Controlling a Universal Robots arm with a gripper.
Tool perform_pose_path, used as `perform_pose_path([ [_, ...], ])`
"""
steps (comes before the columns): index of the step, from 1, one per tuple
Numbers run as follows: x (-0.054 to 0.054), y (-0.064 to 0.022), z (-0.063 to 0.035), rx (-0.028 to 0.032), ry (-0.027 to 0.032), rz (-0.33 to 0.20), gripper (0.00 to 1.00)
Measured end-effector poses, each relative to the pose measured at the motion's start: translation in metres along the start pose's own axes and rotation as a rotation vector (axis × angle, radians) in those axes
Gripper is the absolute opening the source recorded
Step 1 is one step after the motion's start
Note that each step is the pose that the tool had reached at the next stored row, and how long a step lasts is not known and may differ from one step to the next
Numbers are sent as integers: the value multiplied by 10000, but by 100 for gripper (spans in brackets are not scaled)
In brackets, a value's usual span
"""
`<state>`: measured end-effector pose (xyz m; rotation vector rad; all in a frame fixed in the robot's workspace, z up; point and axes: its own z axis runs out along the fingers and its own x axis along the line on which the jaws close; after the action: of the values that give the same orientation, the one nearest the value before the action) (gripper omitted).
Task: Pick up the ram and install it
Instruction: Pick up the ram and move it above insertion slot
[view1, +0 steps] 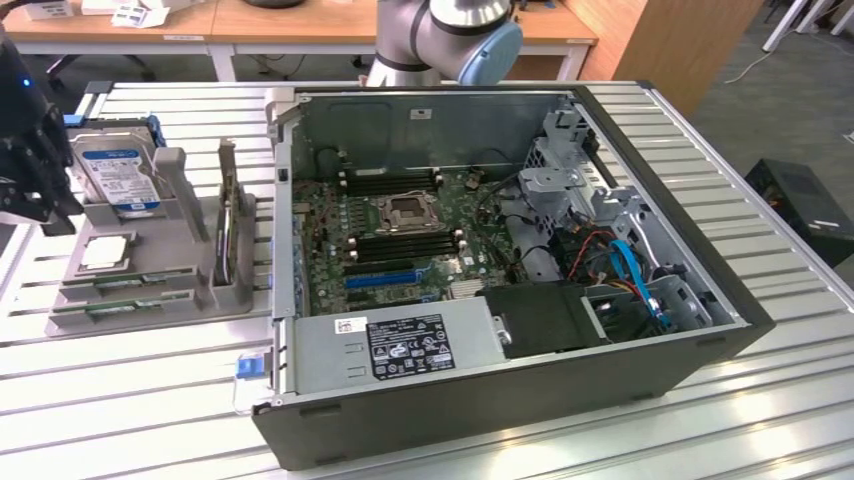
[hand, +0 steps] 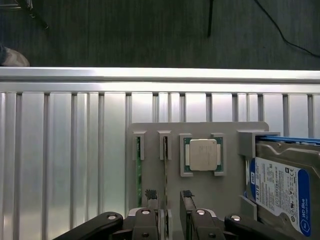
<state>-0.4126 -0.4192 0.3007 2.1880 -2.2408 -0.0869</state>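
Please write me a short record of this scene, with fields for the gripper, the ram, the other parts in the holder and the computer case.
gripper: the gripper hangs over the gray holder, fingers open, holding nothing
ram: the ram stands on edge in a holder slot, in line with the gap between the fingers
second stick: the second stick sits in the next slot, beside the ram
CPU: the CPU lies flat in its pocket
hard drive: the hard drive, with a blue label, is at the holder's end
computer case: the computer case lies open on the slatted table
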Motion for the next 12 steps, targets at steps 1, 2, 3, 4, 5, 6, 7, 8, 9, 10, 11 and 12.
perform_pose_path([
  [1, 1, -1, 16, 1, -1, 0, 31],
  [2, 2, -2, 33, 1, -1, 0, 31],
  [3, 3, -3, 50, 0, -1, 0, 31],
  [4, 4, -3, 66, 0, 0, 0, 31],
  [5, 5, -4, 84, 0, -1, 0, 31],
  [6, 7, -5, 102, 1, -1, 0, 31],
  [7, 8, -5, 119, 1, -1, 0, 31],
  [8, 9, -6, 136, 0, 0, 0, 31],
  [9, 10, -7, 154, 0, -1, 0, 31],
  [10, 11, -8, 173, 1, -1, 0, 31],
  [11, 12, -9, 192, 0, -1, 0, 31],
  [12, 14, -10, 208, 0, 0, 0, 31],
])
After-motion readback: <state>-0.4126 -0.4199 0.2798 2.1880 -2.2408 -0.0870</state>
